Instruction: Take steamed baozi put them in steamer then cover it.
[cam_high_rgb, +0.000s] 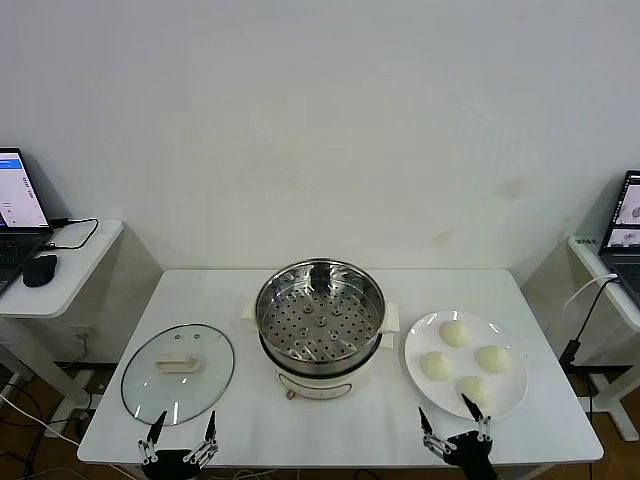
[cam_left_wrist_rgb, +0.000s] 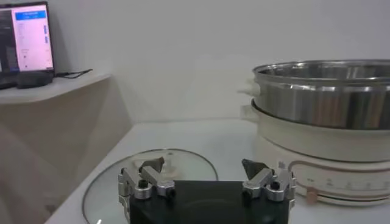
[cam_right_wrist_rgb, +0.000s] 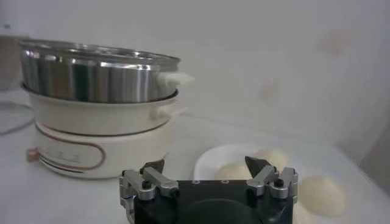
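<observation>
While both arms wait low at the table's (cam_high_rgb: 340, 440) near edge, nothing is held yet. Going L to R, w/ the steamer as clock centre in the head view:

At far L, approx 10 o'clock, a side desk (cam_high_rgb: 85, 262) carries a laptop (cam_high_rgb: 18, 215) and a dark mouse (cam_high_rgb: 40, 270).

At approx 8 o'clock the glass lid (cam_high_rgb: 178, 375) lies flat on the table, handle (cam_high_rgb: 180, 365) up, well apart from the steamer. The left gripper (cam_high_rgb: 180, 440) hovers just at the lid's near rim, approx 7 o'clock; fingers stand wide apart, clamped on nothing. The left wrist view confirms: both fingertips (cam_left_wrist_rgb: 152, 164) spread, lid below and ahead.

At centre sits the steamer (cam_high_rgb: 319, 325): shiny steel pot, perforated floor bare, uncovered, on a cream base w/ a small knob (cam_high_rgb: 290, 393) at its front.

At approx 4 o'clock is a white plate (cam_high_rgb: 418, 372) just beside the steamer, not touching it. All four steamed baozi (cam_high_rgb: 455, 333) sit on the plate, close together, none in the pot.

The right gripper (cam_high_rgb: 456, 432) is at approx 5 o'clock, over the plate's near rim; fingers spread wide, empty, one tip close to the nearest bun. The right wrist view shows the same gap between fingertips (cam_right_wrist_rgb: 256, 164), buns just beyond.

At far R, approx 2 o'clock, a second desk (cam_high_rgb: 605, 275) w/ another laptop (cam_high_rgb: 625, 225).
</observation>
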